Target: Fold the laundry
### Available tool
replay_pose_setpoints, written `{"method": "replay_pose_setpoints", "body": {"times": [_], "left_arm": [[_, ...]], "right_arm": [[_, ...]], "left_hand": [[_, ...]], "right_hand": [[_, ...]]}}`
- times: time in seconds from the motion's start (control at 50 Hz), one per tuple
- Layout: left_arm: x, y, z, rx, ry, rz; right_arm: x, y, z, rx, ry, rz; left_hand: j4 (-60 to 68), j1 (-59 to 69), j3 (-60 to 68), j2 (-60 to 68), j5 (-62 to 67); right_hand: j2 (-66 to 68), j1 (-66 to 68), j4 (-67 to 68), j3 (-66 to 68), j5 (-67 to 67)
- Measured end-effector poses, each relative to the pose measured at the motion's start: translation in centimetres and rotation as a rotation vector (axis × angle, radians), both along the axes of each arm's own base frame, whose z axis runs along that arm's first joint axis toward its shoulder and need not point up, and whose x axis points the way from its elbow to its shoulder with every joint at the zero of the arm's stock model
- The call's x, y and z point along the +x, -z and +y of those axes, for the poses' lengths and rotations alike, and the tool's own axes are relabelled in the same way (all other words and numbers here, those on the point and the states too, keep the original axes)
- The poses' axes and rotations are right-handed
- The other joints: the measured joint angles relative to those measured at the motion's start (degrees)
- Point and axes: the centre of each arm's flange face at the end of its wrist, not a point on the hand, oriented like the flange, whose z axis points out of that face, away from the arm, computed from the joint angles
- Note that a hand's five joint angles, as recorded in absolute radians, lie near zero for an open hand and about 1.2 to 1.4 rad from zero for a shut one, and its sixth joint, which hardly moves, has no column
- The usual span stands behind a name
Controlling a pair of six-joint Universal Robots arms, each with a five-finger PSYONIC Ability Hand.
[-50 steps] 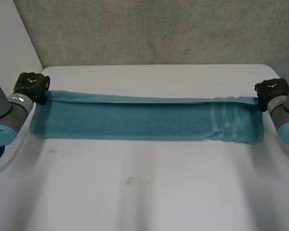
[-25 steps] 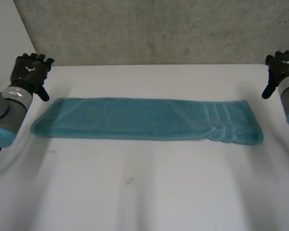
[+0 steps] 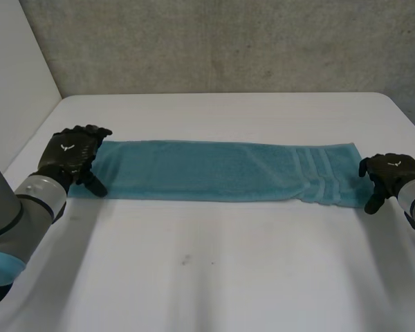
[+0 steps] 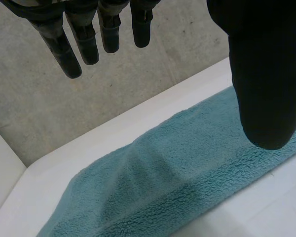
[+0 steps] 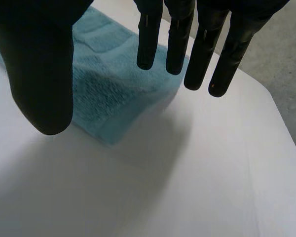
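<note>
teal towel lies in a long folded strip across the white table, flat, running side to side, striped band toward its right end. left hand is over the towel's left end, at the near corner. in its wrist view the fingers hang straight, thumb set wide apart, nothing in its grasp, towel below the palm. right hand is at the towel's right end, just beside the near corner. its fingers are partly curled and spread from the thumb, nothing held, the towel's corner under them. whether either hand touches the cloth, can't tell.
</note>
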Motion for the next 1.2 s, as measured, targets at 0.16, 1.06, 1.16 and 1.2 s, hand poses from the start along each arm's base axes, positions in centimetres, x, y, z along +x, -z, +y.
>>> {"method": "replay_pose_setpoints", "body": {"times": [0.16,1.06,1.16,1.2], "left_arm": [[0.2,0.1,-0.3,-0.020,-0.021,-0.001],[0.7,0.9,-0.3,-0.002,-0.038,-0.011],[0.8,0.9,-0.4,-0.004,-0.042,-0.010],[0.8,0.9,-0.4,-0.005,-0.042,-0.010]], "right_arm": [[-0.5,1.2,-1.0,-0.011,0.012,0.001],[-4.3,-7.6,-7.6,-0.277,0.108,0.069],[6.4,-10.5,-5.4,-0.383,-0.130,-0.014],[9.7,-11.0,-4.3,-0.407,-0.207,-0.035]], "left_hand": [[0.0,0.0,0.0,0.0,0.0],[0.0,0.0,0.0,0.0,0.0],[0.0,0.0,0.0,0.0,0.0],[0.0,0.0,0.0,0.0,0.0]], "right_hand": [[1.5,1.2,1.2,1.4,1.4],[39.4,31.2,39.9,39.5,39.2],[39.4,31.2,39.9,39.5,39.2],[39.4,31.2,39.9,39.5,39.2]]}}
